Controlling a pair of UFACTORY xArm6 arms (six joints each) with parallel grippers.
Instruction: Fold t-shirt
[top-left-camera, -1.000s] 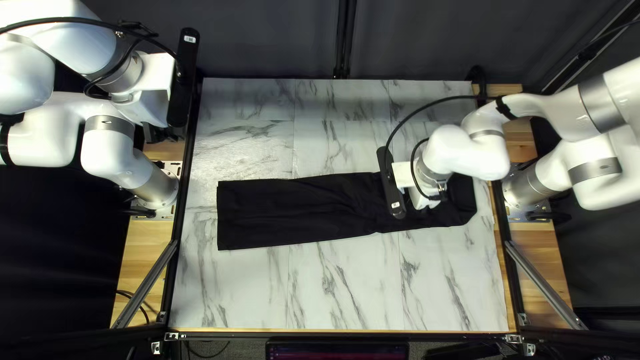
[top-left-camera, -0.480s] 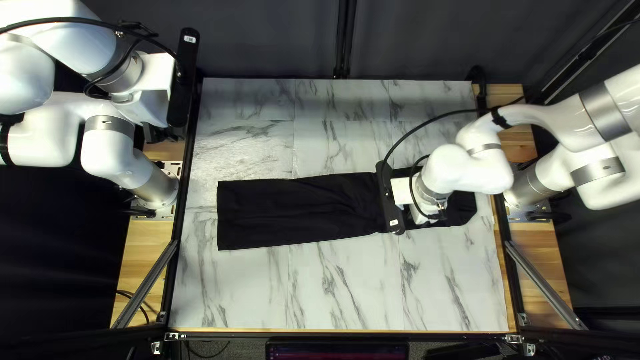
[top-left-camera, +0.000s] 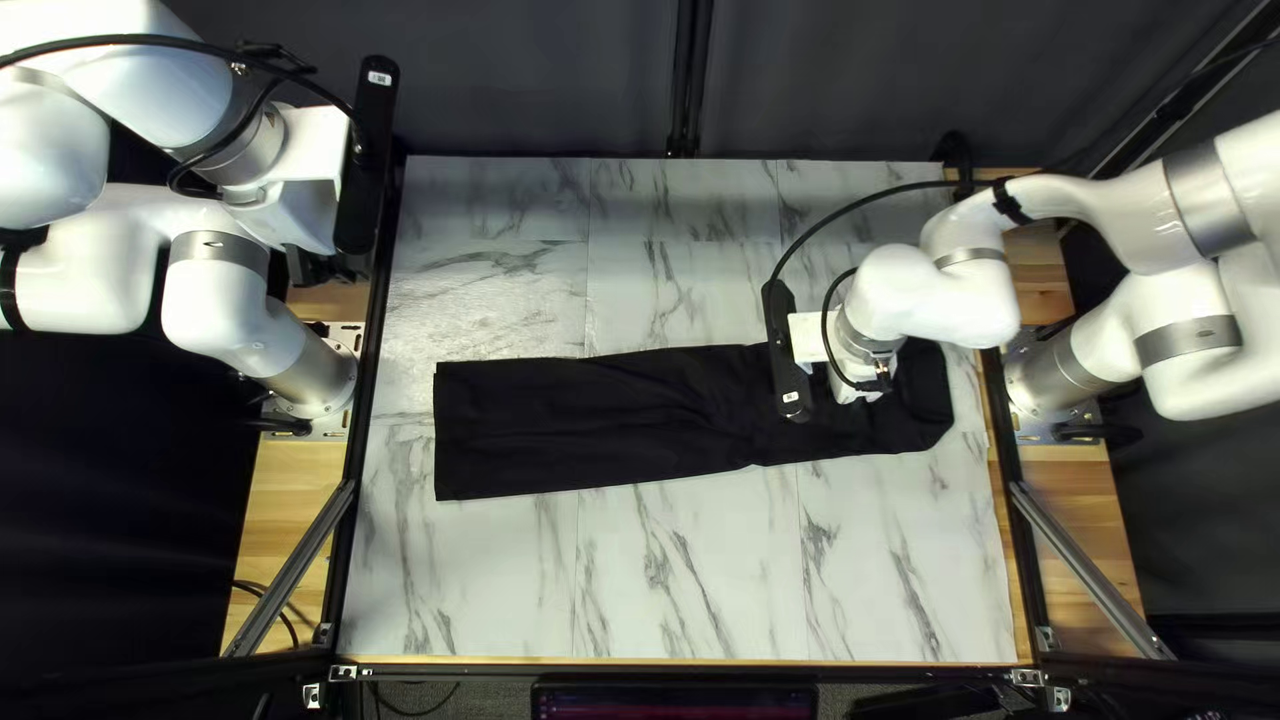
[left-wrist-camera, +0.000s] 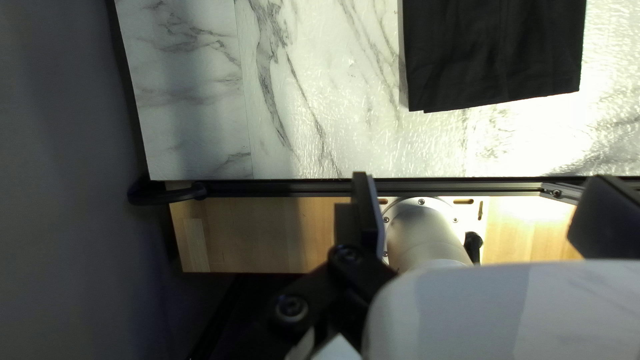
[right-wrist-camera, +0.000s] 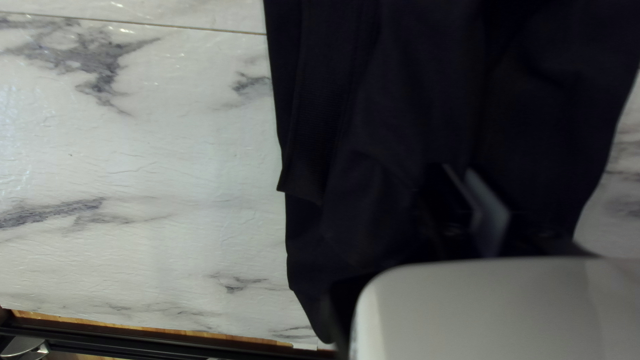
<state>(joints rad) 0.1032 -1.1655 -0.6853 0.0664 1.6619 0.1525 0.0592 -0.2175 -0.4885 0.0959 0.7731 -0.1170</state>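
The black t-shirt (top-left-camera: pixel 600 414) lies as a long, narrow folded strip across the table, its slightly narrower right part partly under my right arm. In the top left view my right gripper (top-left-camera: pixel 854 371) is over that part, fingertips hidden. The right wrist view shows my right gripper (right-wrist-camera: pixel 463 179) shut above the shirt (right-wrist-camera: pixel 400 120), no cloth visible between its fingers; a flap corner shows beside it. My left gripper (top-left-camera: pixel 310 180) hangs raised at the table's left edge. In the left wrist view my left gripper (left-wrist-camera: pixel 477 200) stands open with nothing between its fingers, the shirt's straight end (left-wrist-camera: pixel 493 60) ahead.
The marble-patterned table (top-left-camera: pixel 667 574) has a dark frame rail (top-left-camera: pixel 367 347) along its left edge. My left arm's base (top-left-camera: pixel 314 380) stands beyond that rail. A black cable (top-left-camera: pixel 854 214) arches from my right wrist.
My right gripper first shifted toward the table's near edge, then back toward the far edge and slightly right. The shirt's left part and my left arm look unmoved.
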